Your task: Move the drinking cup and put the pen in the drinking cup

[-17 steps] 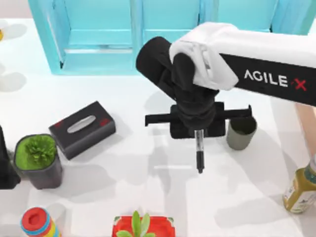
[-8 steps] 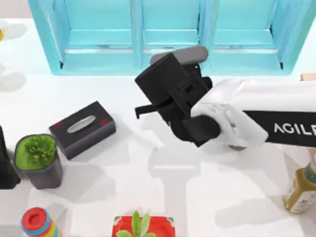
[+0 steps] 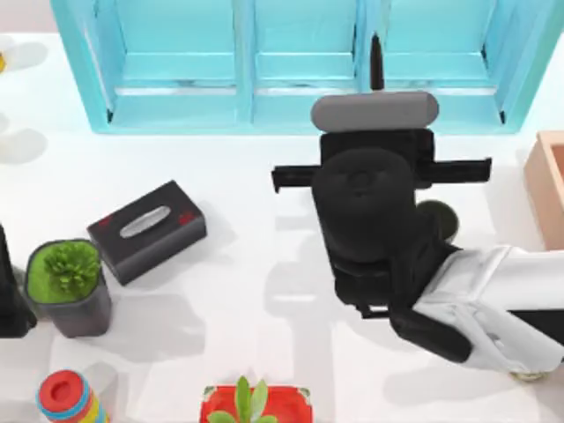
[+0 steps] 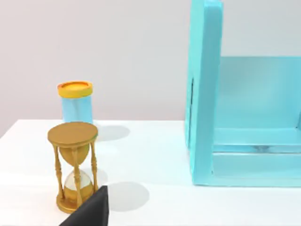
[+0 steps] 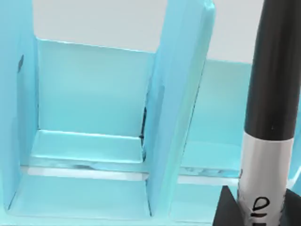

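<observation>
We are holding the pen (image 5: 269,136) in our right gripper (image 3: 377,132), fingers clamped on it; in the right wrist view it is standing roughly upright against the teal shelf (image 5: 94,136), black body up, white label band (image 5: 261,174) down by the fingers. In the top view the right arm is reaching in from the lower right and covering mid-surface (image 3: 256,291), with the pen's tip (image 3: 376,57) poking up past the grey wrist part toward the shelf. The cup (image 3: 438,218) is sitting just right of the wrist, partly hidden under the arm, upright as far as we can tell. Judging progress: pen is picked and lifted, cup is close beside it, insertion is not yet done; lining the pen over the cup mouth and lowering it is left. Our left gripper (image 3: 11,304) is parked at the left edge by the plant pot (image 3: 70,291); we cannot tell its fingers' state
</observation>
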Action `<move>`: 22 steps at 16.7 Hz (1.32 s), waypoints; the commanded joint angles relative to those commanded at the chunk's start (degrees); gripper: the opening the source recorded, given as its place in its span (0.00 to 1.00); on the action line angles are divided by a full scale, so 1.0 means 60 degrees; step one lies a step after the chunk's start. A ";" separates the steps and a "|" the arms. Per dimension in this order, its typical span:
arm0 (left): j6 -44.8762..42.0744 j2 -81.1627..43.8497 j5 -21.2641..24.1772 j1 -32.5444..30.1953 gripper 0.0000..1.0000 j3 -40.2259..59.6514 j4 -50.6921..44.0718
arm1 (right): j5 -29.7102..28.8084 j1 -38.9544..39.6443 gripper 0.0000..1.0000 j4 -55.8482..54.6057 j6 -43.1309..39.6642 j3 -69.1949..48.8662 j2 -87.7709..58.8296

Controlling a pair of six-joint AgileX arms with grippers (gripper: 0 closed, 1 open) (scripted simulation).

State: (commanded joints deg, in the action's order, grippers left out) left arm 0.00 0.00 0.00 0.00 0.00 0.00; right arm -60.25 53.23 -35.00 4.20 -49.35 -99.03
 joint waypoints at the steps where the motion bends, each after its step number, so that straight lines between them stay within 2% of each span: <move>1: 0.0000 0.0000 0.0000 0.0000 1.00 0.0000 0.0000 | -0.0373 0.0087 0.00 -0.0843 -0.0361 0.0390 0.0193; 5: 0.0000 0.0000 0.0000 0.0000 1.00 0.0000 0.0000 | -0.1611 0.0378 0.00 -0.3647 -0.1571 0.1679 0.0826; 9: 0.0000 0.0000 0.0000 0.0000 1.00 0.0000 0.0000 | -0.2298 0.0541 0.00 -0.5202 -0.2253 0.2392 0.1174; 16: 0.0000 0.0000 0.0000 0.0000 1.00 0.0000 0.0000 | -0.2347 0.0491 0.00 -0.5361 -0.2308 0.2448 0.1156; 22: 0.0000 0.0000 0.0000 0.0000 1.00 0.0000 0.0000 | -0.1831 -0.0032 0.00 -0.5447 -0.2079 0.2332 0.0790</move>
State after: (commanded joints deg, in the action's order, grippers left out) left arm 0.00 0.00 0.00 0.00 0.00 0.00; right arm -71.24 53.03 -67.68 -8.28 -35.36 -94.29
